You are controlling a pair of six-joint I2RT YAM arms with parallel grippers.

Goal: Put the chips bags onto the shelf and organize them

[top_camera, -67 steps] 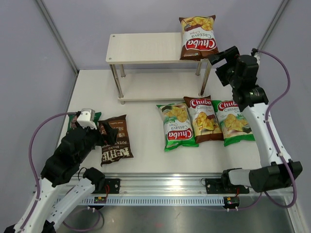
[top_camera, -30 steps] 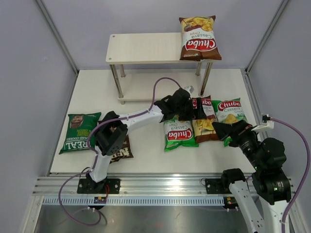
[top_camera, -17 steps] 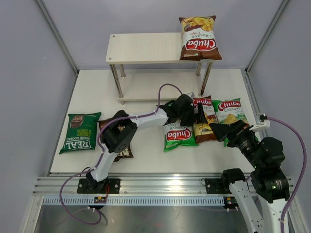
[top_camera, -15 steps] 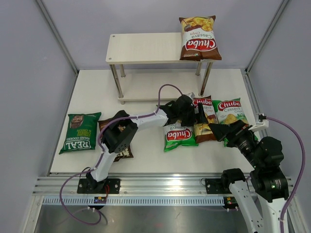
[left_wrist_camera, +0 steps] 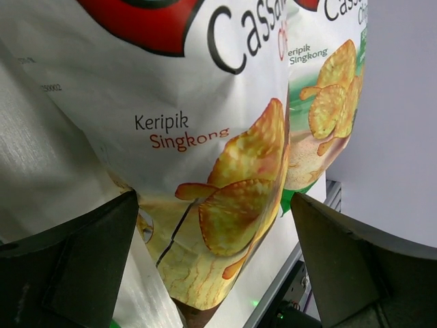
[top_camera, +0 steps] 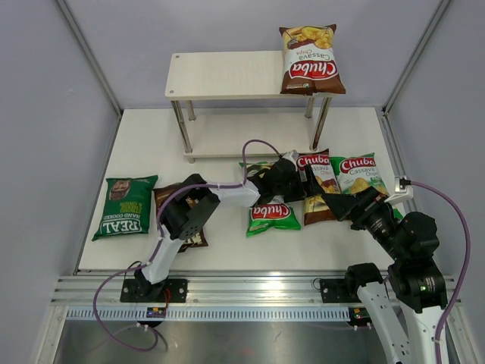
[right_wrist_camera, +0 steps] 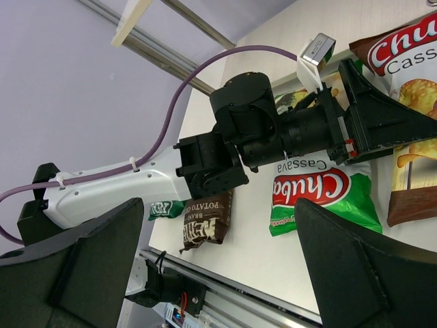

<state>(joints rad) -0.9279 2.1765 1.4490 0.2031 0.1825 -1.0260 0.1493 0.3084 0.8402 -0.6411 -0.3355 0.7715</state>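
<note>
One brown Chuba bag (top_camera: 308,59) sits atop the cream shelf (top_camera: 220,74), right end; five other bags (top_camera: 125,206) lie in front

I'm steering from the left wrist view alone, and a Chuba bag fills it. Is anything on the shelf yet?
Observer: Yes, one brown Chuba bag sits at the right end of the shelf, on its top board.
Operator: Where is the right end effector?
Observer: The right end effector is open, near the rightmost green Chuba bag.
Operator: Any bags at the far left?
Observer: The dark green REAL bag lies flat there.
</note>
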